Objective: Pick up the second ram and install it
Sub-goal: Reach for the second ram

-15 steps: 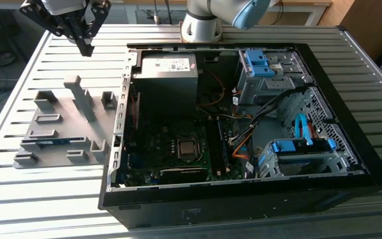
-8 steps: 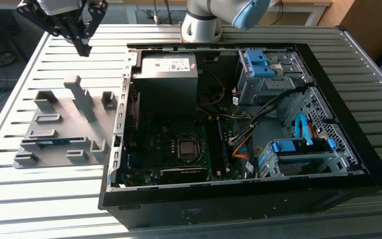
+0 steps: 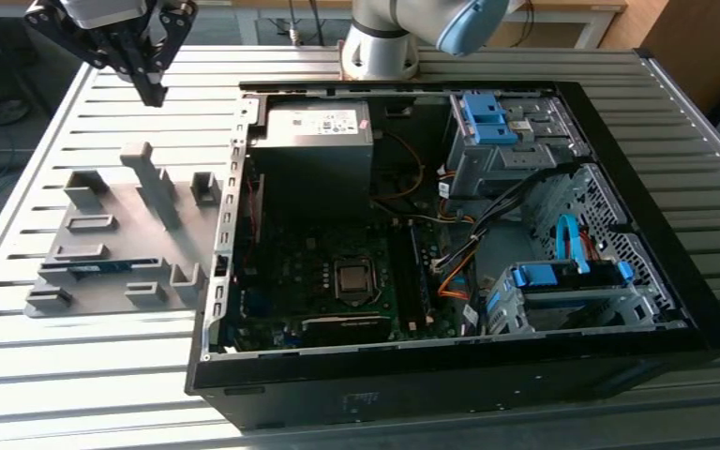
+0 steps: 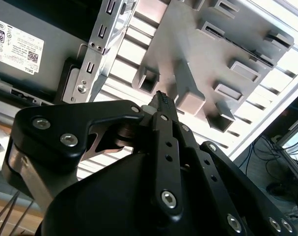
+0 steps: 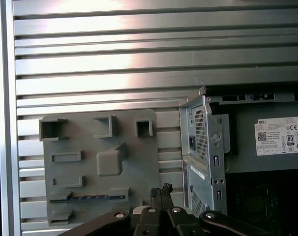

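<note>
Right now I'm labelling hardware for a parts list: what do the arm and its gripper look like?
The arm is a silver-grey tube with a light blue joint cap. The gripper is matte black: linkage bars, silver bolt heads at the pivots, small holes along its narrow fingers.

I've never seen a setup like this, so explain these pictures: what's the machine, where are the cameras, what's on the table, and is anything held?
It is a robot arm with a black claw for grasping. The exterior view comes from a camera off the arm; both wrist views come from cameras riding on the arm, looking past the claw. On the slatted metal table lie an open computer case and a grey slotted tray. A blue-green ram stick lies in the tray. The claw hangs above the table near the tray, shut and holding nothing.
</note>
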Robot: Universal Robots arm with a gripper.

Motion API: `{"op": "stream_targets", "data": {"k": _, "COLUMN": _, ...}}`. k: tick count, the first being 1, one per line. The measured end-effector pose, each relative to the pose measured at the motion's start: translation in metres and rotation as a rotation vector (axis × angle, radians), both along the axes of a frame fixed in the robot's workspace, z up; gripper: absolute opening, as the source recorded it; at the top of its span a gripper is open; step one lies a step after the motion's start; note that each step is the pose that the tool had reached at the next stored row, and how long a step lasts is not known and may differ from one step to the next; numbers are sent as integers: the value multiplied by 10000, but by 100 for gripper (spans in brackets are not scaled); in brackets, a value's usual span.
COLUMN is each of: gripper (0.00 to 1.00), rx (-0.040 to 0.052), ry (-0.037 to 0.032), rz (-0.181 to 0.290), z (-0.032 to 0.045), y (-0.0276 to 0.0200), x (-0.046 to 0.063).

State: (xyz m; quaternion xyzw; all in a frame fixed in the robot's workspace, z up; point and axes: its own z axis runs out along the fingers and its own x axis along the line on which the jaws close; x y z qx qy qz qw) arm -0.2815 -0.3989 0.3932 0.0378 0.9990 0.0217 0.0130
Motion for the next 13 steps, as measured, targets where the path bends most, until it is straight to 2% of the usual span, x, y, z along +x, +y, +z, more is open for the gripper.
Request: {"op": "stream_targets", "data": {"k": 13, "gripper": 11, "rx": 0, "ry": -1, "rz": 0, "z": 0, "y": 0, "x": -80}}
